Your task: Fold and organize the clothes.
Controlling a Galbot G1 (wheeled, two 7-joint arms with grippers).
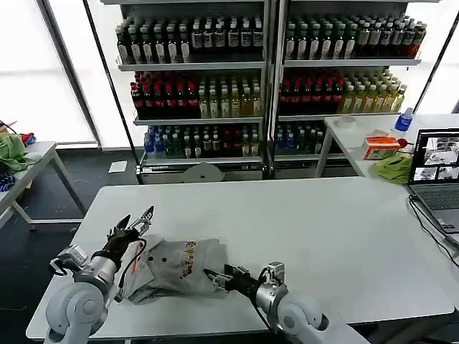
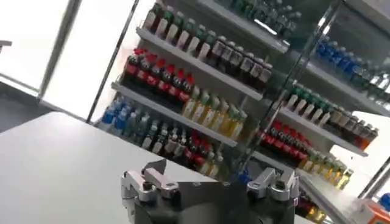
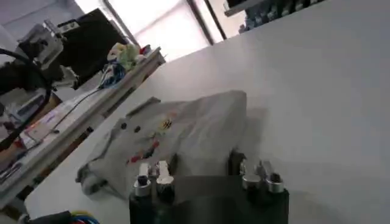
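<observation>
We see a grey shirt lying folded in a soft heap on the white table, near the table's front edge. It has a small colourful print and dark buttons on top.

Our right hand sits low at the right end of the shirt. Its fingers are spread apart. They hold nothing, and their tips are right by the cloth.

Our left hand is up in the air just beside the shirt's left end. It is wide open and holds nothing too.

Farther back from the shirt, past the bare table top, stand tall shelves full of bottles. A laptop sits far off to the right of the shirt.
</observation>
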